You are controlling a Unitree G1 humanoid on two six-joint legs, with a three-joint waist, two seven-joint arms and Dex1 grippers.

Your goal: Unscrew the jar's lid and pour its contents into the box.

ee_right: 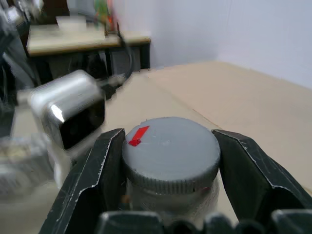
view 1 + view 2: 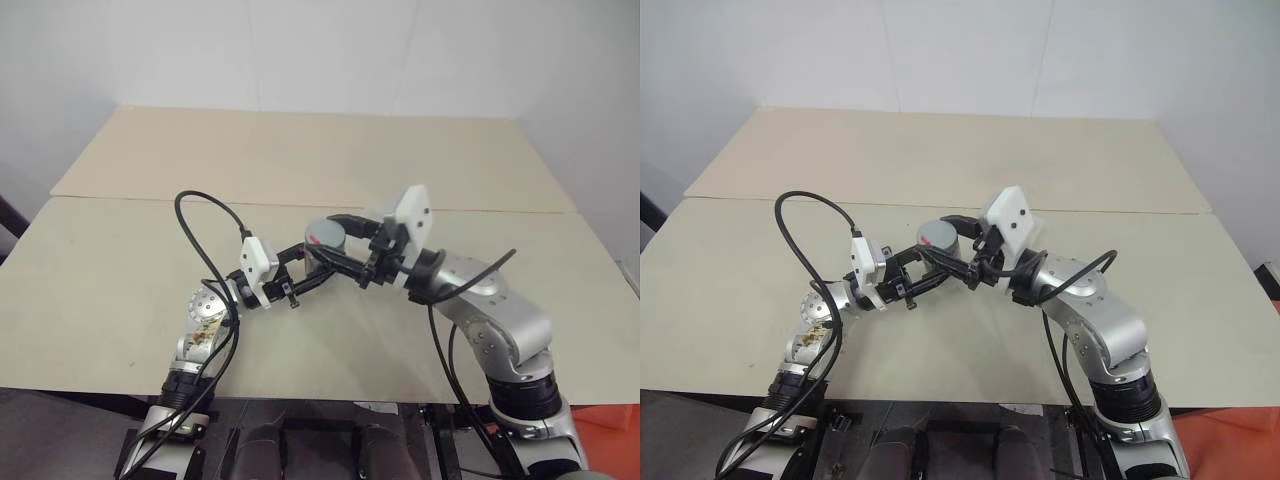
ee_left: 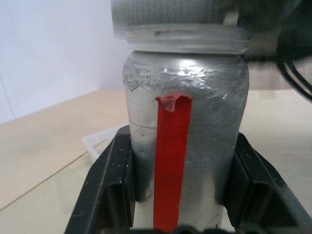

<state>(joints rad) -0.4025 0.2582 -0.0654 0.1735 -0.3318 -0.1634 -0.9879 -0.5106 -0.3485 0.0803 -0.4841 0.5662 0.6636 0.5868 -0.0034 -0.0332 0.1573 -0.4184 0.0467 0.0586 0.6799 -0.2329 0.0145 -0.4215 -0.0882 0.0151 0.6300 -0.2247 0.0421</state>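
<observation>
My left gripper (image 3: 175,214) clamps the jar (image 3: 187,141) above mid-table, away from every edge; the right gripper (image 1: 170,161) pinches the lid (image 1: 168,146). I'd twist squarely, jar steady. The box (image 3: 100,144) seems just behind.

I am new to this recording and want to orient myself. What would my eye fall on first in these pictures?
The two arms meet over the middle of the beige table, both on the silver-grey jar with its red stripe. The left gripper is shut on the jar's body and holds it upright, while the right gripper is shut on the grey lid from both sides. A corner of the clear box peeks out behind the jar.
</observation>
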